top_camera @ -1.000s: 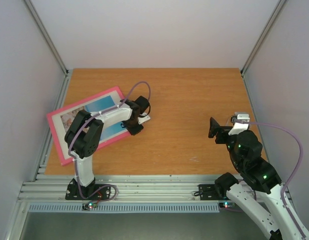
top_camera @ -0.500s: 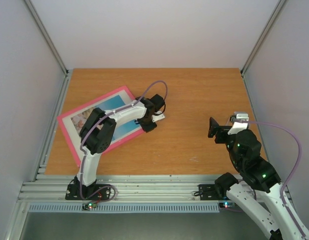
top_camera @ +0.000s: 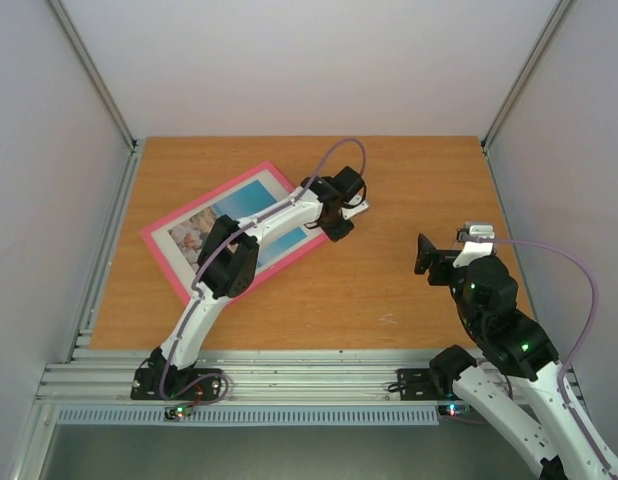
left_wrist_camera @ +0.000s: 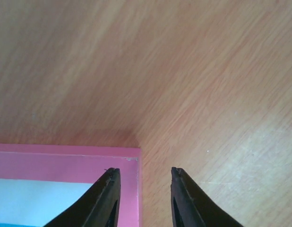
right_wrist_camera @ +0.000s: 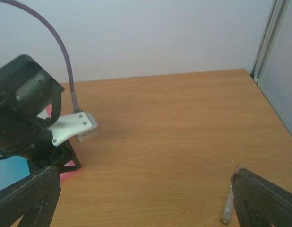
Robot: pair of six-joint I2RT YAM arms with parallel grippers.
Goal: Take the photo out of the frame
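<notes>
Tabletop (top_camera: 419, 180) of orange wood, pink frame (left_wrist_camera: 65, 163), pale walls (top_camera: 309, 60)

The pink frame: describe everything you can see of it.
Thin, bright pink rectangular frame lying flat, face up on the wooden table, angled, left of centre. It holds a white-bordered seaside photo. The left arm crosses above it; the left claw straddles its right-hand corner, one fingertip over the pink rail, contact unclear.

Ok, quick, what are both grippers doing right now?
Left gripper: jaws partly open astride the corner of the frame, clamping nothing.
Right gripper: jaws wide open, empty.
</notes>
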